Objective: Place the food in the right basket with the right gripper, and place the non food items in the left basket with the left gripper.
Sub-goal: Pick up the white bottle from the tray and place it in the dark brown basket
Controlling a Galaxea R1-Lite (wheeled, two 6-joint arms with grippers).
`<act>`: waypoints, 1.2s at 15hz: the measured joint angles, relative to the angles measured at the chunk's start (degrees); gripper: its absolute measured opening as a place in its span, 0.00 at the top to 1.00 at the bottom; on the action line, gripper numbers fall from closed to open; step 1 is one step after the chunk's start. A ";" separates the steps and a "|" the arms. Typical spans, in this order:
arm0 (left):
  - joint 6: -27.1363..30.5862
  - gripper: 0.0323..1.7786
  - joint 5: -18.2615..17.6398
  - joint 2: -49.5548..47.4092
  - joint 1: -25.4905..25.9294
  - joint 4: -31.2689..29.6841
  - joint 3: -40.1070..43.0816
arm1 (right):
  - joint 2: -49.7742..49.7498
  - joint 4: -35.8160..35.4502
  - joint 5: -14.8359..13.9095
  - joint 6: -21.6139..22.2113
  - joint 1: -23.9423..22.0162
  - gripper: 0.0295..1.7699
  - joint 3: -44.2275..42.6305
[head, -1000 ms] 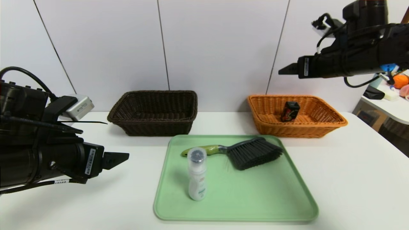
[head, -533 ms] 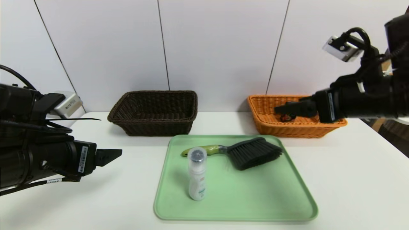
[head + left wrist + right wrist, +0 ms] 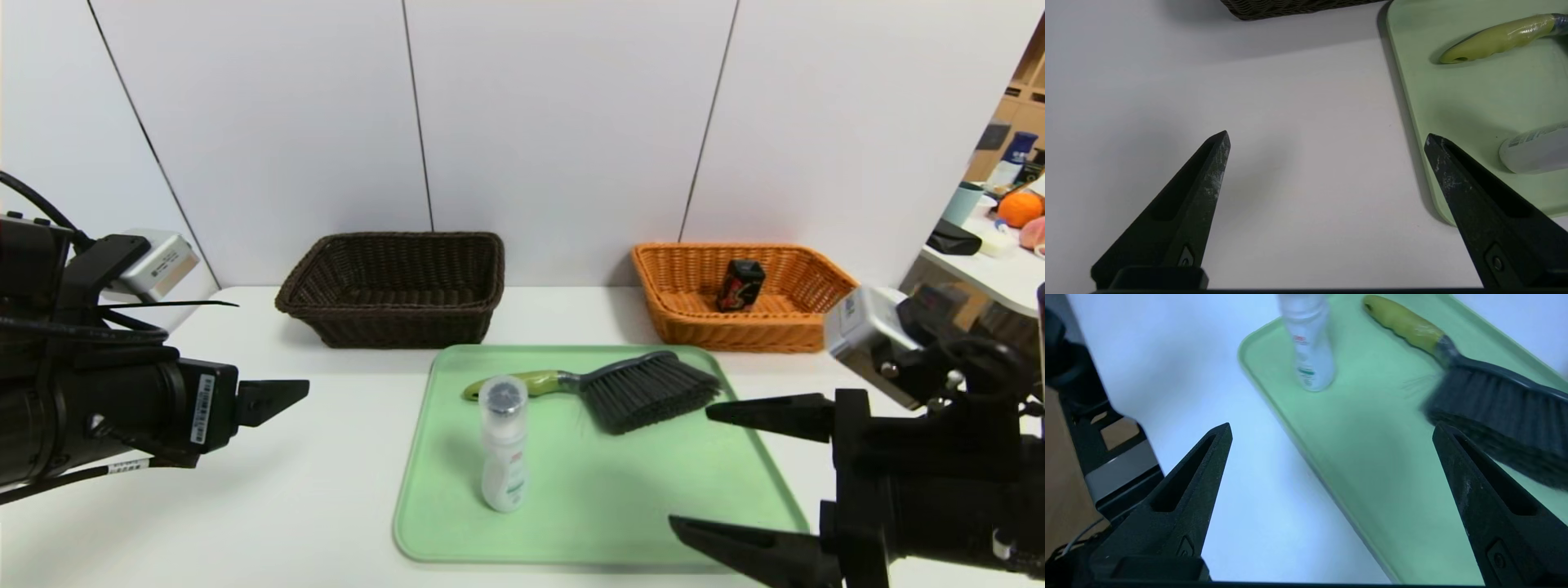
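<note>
Bottle (image 3: 504, 445) and brush (image 3: 620, 388) on tray (image 3: 653, 523); food (image 3: 740, 285) in right basket (image 3: 678, 318).

In front of me a white counter (image 3: 326, 490) carries a pale green tray (image 3: 653, 506) with a raised rim, near its front edge. Behind it stands a white panelled wall (image 3: 555, 122). Off to my right a second white surface (image 3: 992, 273) holds an orange ball (image 3: 1019, 208) and a dark case (image 3: 953, 238).
</note>
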 joint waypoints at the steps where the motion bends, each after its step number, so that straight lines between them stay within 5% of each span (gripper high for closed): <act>1: -0.02 0.05 0.00 -0.09 -0.06 0.10 0.11 | 0.71 -1.34 -0.04 -0.11 1.24 0.04 1.02; 10: 0.02 0.05 -0.24 -0.09 -0.41 0.00 0.24 | 17.52 -22.49 -0.34 0.02 3.75 0.04 1.88; 18: 0.00 0.05 -0.27 0.18 -0.55 -0.01 0.94 | 29.04 -26.37 -0.41 0.30 5.79 0.04 -3.25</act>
